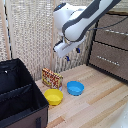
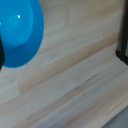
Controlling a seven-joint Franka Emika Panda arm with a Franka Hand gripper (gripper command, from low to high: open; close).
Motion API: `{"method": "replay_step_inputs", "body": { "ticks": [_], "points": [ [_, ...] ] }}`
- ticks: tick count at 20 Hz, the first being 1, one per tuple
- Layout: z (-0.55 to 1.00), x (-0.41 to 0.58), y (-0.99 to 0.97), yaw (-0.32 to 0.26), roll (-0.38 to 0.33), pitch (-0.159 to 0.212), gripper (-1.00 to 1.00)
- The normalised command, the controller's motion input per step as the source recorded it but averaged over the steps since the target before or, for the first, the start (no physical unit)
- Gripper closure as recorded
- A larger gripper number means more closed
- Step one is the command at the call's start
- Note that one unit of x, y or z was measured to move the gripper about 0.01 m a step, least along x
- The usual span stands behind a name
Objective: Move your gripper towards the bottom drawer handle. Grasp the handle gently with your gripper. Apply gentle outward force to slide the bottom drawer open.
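Nearest the exterior camera, a black bin (image 1: pixel 20 95) fills the lower corner on the exterior view's left, standing on the wooden table (image 1: pixel 100 107). Just beyond it lie a yellow bowl (image 1: pixel 53 96) and a blue bowl (image 1: pixel 75 88), close together, with a patterned box (image 1: pixel 52 78) upright behind them.

Above the bowls hangs the gripper (image 1: pixel 72 53), well clear of the table, its short blue fingers (image 1: pixel 77 50) pointing down. They look wide apart with nothing between them, though the exterior view is too small to be sure of the gap. In the wrist view only dark blurred edges show at the borders, over bare boards and the blue bowl (image 2: pixel 19 32).

Farthest back, on the exterior view's right, stands the dark dresser. The bottom drawer (image 1: pixel 110 60) is shut, its handle (image 1: pixel 106 59) a thin silver bar across the front. The handle lies well apart from the fingers, toward the exterior view's right and slightly lower than them.
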Motion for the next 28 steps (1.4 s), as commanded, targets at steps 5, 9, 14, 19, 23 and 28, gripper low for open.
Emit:
{"method": "replay_step_inputs", "body": {
  "ticks": [5, 9, 14, 19, 23, 28],
  "points": [
    [-0.15, -0.008, -0.31, 0.080, -0.375, 0.001, -1.00],
    [-0.15, -0.009, -0.50, 0.027, -0.370, 0.000, -1.00],
    [-0.11, 0.119, -0.50, 0.003, -0.350, 0.001, -1.00],
    [-0.11, 0.215, -0.41, 0.007, -0.361, 0.035, -1.00],
    [-0.13, 0.265, -0.35, 0.077, -0.269, 0.114, -1.00],
    [-0.11, 0.254, -0.36, 0.096, -0.210, 0.148, -1.00]
  ]
}}
